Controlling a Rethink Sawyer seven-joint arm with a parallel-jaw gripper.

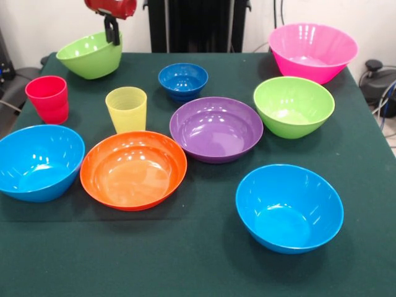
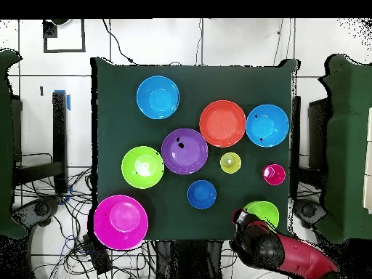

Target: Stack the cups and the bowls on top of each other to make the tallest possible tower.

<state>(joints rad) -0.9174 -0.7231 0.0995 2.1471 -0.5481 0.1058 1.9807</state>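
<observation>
My gripper (image 1: 112, 32) is shut on the right rim of a lime green bowl (image 1: 90, 55), which tilts at the table's far left corner; in the overhead view the gripper (image 2: 243, 219) is at that bowl (image 2: 263, 212). The red cup (image 1: 47, 98) and yellow cup (image 1: 127, 108) stand upright. Standing apart are the small dark blue bowl (image 1: 183, 80), purple bowl (image 1: 216, 129), orange bowl (image 1: 133, 169), two light blue bowls (image 1: 38, 162) (image 1: 289, 207), the second lime green bowl (image 1: 293, 105) and the pink bowl (image 1: 312, 51). No tower shows.
The dark green table (image 1: 185, 266) has bare cloth along its near edge. The robot's black pedestal (image 1: 198, 25) stands behind the far edge. Cables and dark chairs (image 2: 349, 145) surround the table on the floor.
</observation>
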